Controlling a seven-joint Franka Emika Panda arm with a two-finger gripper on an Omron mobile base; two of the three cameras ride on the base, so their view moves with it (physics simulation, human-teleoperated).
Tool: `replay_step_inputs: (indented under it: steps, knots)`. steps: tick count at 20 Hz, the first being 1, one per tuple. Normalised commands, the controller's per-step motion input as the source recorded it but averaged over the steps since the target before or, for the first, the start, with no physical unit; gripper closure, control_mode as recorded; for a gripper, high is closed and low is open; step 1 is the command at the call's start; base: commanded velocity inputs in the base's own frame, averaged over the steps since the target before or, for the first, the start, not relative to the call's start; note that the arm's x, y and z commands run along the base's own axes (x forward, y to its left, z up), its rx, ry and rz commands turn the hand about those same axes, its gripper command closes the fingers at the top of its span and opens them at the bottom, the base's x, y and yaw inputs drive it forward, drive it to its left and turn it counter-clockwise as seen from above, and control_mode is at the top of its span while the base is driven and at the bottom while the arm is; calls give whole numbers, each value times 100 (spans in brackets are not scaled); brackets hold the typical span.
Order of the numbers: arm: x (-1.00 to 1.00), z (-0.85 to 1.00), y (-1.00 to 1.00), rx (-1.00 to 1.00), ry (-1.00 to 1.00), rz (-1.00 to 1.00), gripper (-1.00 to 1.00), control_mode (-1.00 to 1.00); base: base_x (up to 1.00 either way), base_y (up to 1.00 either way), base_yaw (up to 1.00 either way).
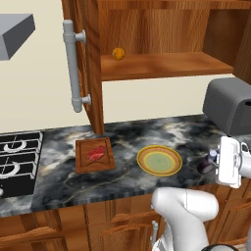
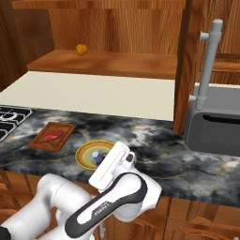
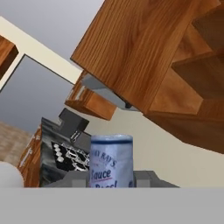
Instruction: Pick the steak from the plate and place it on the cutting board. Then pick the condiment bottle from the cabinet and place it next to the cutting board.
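Left base view: steak point(image 1: 96, 153) already on cutting board point(image 1: 83, 164), plate point(image 1: 159, 160) bare — gripper point(image 1: 212, 162) at three o'clock clamped on condiment bottle point(image 1: 205, 164), not yet set down.

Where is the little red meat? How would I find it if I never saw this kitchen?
Look at the dark marbled counter, just right of the black stove. A small reddish-brown cutting board lies there under the open cabinet, and the steak lies flat on it. It's the only red thing; the yellow plate beside it holds nothing.
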Motion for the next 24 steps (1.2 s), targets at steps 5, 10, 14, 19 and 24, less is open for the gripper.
replay_step_inputs:
  steps: [5, 10, 14, 19, 24]
  knots:
    - [25, -12, -3, 0, 6, 0, 100, -100, 0, 0, 0]
    - [24, -17, -10, 0, 4, 0, 100, -100, 0, 0, 0]
    - [23, -21, -9, 0, 3, 0, 100, -100, 0, 0, 0]
    - [23, -24, -6, 0, 3, 0, 100, -100, 0, 0, 0]
    - [21, -25, -3, 0, 4, 0, 100, -100, 0, 0, 0]
